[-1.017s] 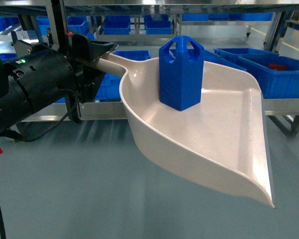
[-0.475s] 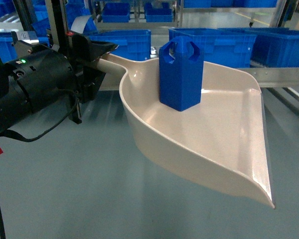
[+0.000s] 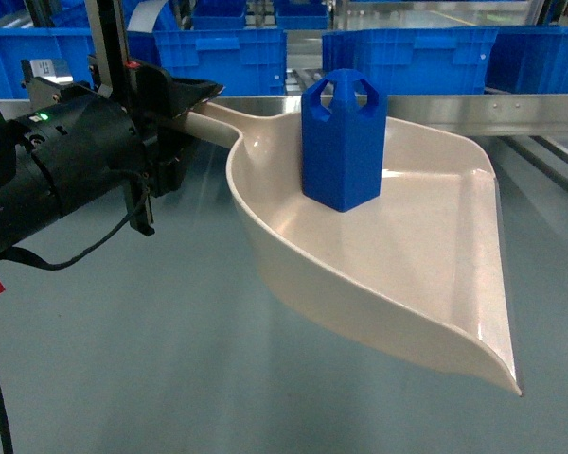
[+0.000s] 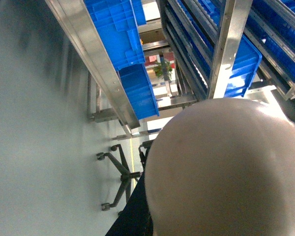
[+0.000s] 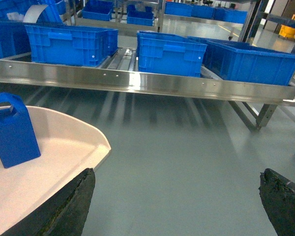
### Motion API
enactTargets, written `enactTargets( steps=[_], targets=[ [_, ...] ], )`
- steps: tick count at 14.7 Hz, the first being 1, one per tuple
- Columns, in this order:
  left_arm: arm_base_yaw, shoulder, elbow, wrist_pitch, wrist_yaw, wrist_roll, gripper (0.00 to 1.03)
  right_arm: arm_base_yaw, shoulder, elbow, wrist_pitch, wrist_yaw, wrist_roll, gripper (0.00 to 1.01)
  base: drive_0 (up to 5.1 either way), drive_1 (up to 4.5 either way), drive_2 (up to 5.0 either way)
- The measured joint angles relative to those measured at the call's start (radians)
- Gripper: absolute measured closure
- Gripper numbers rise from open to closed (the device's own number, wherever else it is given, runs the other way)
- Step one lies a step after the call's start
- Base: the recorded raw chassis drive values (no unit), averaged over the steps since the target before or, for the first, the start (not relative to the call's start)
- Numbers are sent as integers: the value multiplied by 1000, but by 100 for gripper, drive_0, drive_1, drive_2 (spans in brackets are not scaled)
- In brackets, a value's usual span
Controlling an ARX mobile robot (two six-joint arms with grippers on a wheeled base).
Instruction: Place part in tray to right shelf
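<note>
The bright-blue part point(image 3: 344, 142) stands upright near the back of the beige tray point(image 3: 407, 246). My left gripper point(image 3: 185, 102) is shut on the tray's handle and holds the tray level above the floor. In the left wrist view the tray's rounded underside point(image 4: 226, 167) fills the lower right and hides the jaws. My right gripper point(image 5: 179, 199) is open over bare floor with nothing between its dark fingers point(image 5: 71, 209); the tray point(image 5: 54, 152) and the part point(image 5: 12, 130) lie to its left. The right shelf's steel rail point(image 3: 454, 109) runs across just beyond the tray.
Large blue crates point(image 5: 71, 44) point(image 5: 169, 51) point(image 5: 250, 61) sit on the shelf behind the rail point(image 5: 137, 81). The rack's steel legs point(image 5: 258, 115) stand at the right. Grey floor lies between the tray and the shelf. A wheeled base point(image 4: 120, 169) shows on the floor in the left wrist view.
In the head view the shelf rail and crates have risen in the picture and grown larger. The tray, the part and the left gripper keep the same places relative to one another.
</note>
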Motion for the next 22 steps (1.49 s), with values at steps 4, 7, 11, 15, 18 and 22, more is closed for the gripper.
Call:
enactTargets(
  steps=[4,7,11,15,18,22],
  targets=[
    [0,0,-1,1,0,0,89,1,0,0,1,-1,0,3,207,148,-382],
    [0,0,-1,2,0,0,89,1,0,0,1,-1,0,3,279,182,-515],
    [0,0,-1,-1,1,0,89,1,0,0,2,-1,0,3,214,264,-465],
    [-6,0,1,1,2,0,89,0,-1,0,2,0,0,3,51,446,-343],
    [3,0,1,2,-4,0,89,1,-1,0,4,-1,0,3,-35,362,-432],
    [-2,0,1,0,0,0,89,1,0,0,2,-1,0,3,2,399,-395]
  ],
)
